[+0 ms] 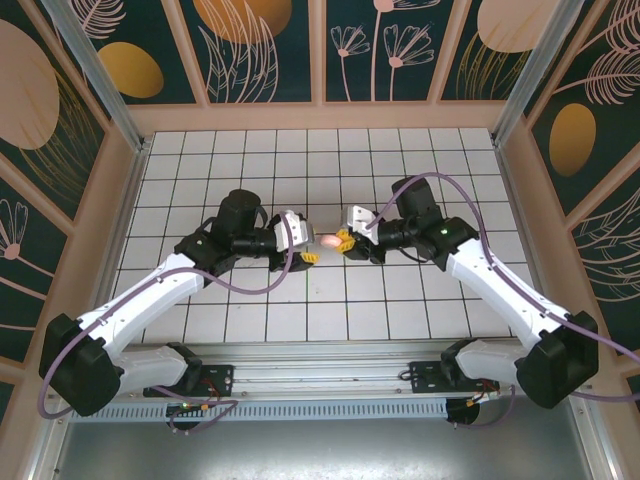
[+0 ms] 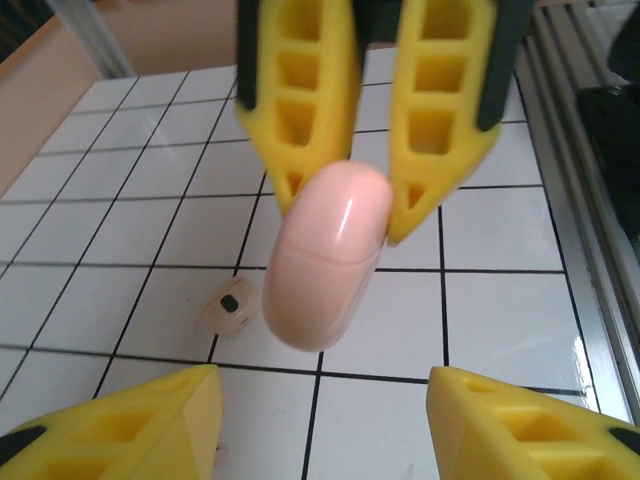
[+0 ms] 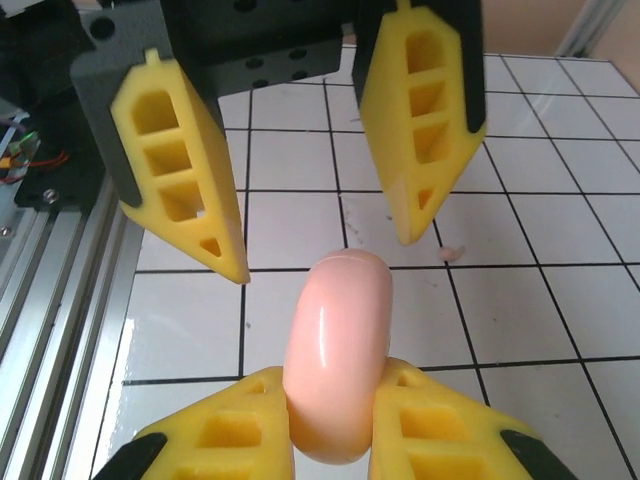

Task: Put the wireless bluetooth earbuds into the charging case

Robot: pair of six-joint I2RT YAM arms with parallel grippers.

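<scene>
Nearest the arms' bases, the tiled desk on the near side of the charging case carries nothing of the task.

The case is the thing to steer by. It hangs over the middle of the desk, apparently lifted off the tiles, as a smooth pink puck turned edge-on with a faint seam across it and its lid shut. The right hand comes in from the right of the case and is clamped on one end, with a yellow finger pressed to each flat face. The left hand faces it from the left of the case. Its jaws are parted, one to each side of the free end and just short of touching it, so it grips nothing.

On the tiles below and just beside the case lies a small beige piece with a dark centre hole. A tiny pale-pink speck sits on the desk a little beyond the case. It may be an earbud, but it is too small to tell.

The step in hand looks like a two-handed opening, with no earbud seated yet. The next move calls for the left hand to close squarely on the free half near the seam while the right holds firm. The lid must then be eased apart without the slick plastic slipping or twisting out of either grip.
</scene>
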